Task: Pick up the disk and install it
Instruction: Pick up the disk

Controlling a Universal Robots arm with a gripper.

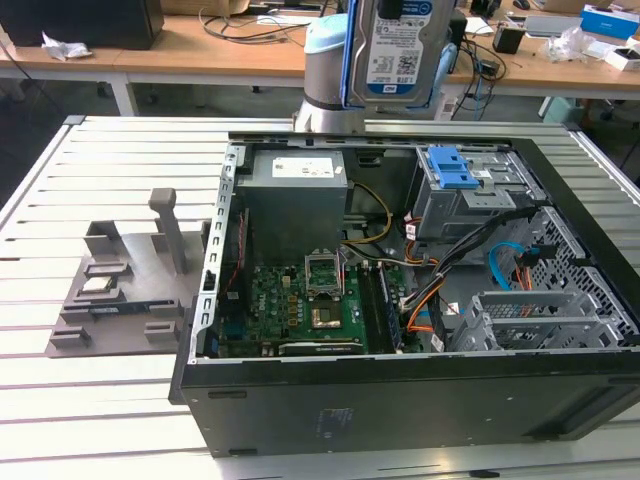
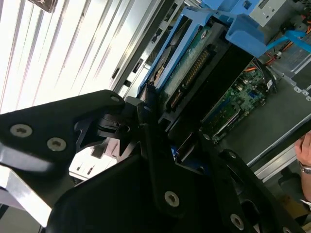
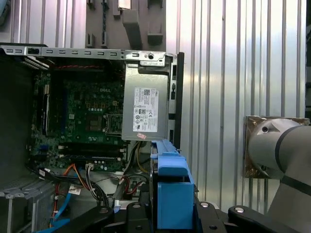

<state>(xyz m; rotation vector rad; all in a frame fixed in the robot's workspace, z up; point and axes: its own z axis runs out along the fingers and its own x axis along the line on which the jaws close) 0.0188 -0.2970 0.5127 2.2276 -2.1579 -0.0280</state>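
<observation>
The disk (image 1: 395,45), a silver hard drive with a blue-and-white label and a blue carrier frame, hangs upright above the back of the open computer case (image 1: 400,400). In the second wrist view my gripper (image 2: 176,130) is shut on the disk (image 2: 187,80), its black fingers (image 2: 146,114) clamping the blue frame's sides. The first wrist view looks down past the disk's blue frame (image 3: 170,194), held in the gripper (image 3: 170,216), onto the case interior. The disk is held above the case's rear wall, near the power supply (image 1: 295,190), touching nothing in the case.
A grey drive cage with a blue latch (image 1: 455,170) sits at the case's back, toward the exterior view's right. The motherboard (image 1: 290,305) and loose cables (image 1: 450,270) lie inside. A grey fixture (image 1: 120,285) stands to the exterior view's left. A person's hand (image 2: 303,150) is beside the case.
</observation>
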